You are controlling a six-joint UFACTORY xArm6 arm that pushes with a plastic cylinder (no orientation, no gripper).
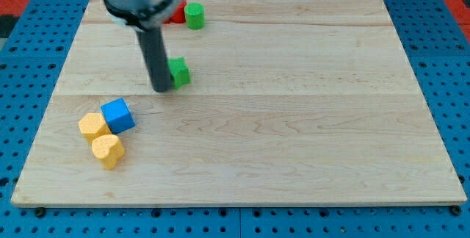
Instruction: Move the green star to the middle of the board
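My tip point(161, 89) touching green star point(178, 71) on its left side (no claw on rod).

My tip point(161, 89) upright; touching board.

My tip point(161, 89) touching green star point(178, 71) on its left
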